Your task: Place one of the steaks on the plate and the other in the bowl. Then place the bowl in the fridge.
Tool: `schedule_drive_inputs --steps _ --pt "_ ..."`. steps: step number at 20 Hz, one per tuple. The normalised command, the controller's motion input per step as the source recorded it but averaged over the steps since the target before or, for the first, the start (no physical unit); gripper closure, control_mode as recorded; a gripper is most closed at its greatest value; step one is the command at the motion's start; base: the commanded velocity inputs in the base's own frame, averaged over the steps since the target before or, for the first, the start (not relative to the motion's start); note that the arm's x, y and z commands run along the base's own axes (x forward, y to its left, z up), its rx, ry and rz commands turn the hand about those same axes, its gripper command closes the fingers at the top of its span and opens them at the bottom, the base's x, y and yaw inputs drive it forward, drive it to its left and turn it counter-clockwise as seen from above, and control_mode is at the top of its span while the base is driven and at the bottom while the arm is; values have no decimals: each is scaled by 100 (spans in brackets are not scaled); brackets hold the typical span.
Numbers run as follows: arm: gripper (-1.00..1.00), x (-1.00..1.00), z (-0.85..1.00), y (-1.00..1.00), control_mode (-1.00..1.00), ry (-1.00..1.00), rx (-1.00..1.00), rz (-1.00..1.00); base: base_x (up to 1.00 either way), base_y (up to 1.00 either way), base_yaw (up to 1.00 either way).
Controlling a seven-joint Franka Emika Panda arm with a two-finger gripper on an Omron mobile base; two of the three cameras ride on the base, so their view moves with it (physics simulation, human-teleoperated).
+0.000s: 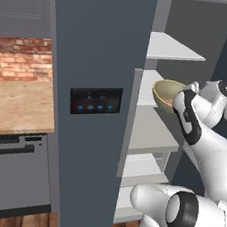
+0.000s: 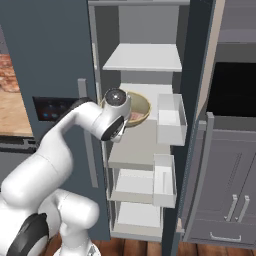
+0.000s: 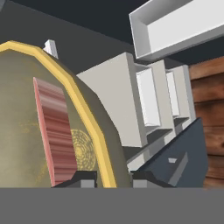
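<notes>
Seeing in the hand view, and not so well from the sides, a steak [image 3: 54, 131] lying inside the bowl [image 3: 26, 109], with the gripper [image 3: 113, 178] pinching the bowl's yellow rim between its two dark tips. Seeing from the right side the bowl [image 2: 140, 107] being held over a shelf [image 2: 137, 147] inside the open fridge [image 2: 45, 60], just beside white door bins [image 2: 170, 120]. Seeing from the left side the bowl [image 1: 165, 94], the fridge's shut door [image 1: 97, 58] with its little blue lights [image 1: 96, 101], and a wooden counter [image 1: 15, 108] next to it.
</notes>
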Motion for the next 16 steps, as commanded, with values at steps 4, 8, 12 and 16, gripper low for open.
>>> schedule_drive_inputs --steps 4,8,12,16 --pt "100 59 0 1 -100 2 -4 0 0 0 0" --pt "100 51 0 0 -100 0 -3 3 0 0 0" --pt "100 41 0 0 -100 0 -1 7 0 0 0" --pt "100 43 0 0 -100 0 -2 7 0 0 0"
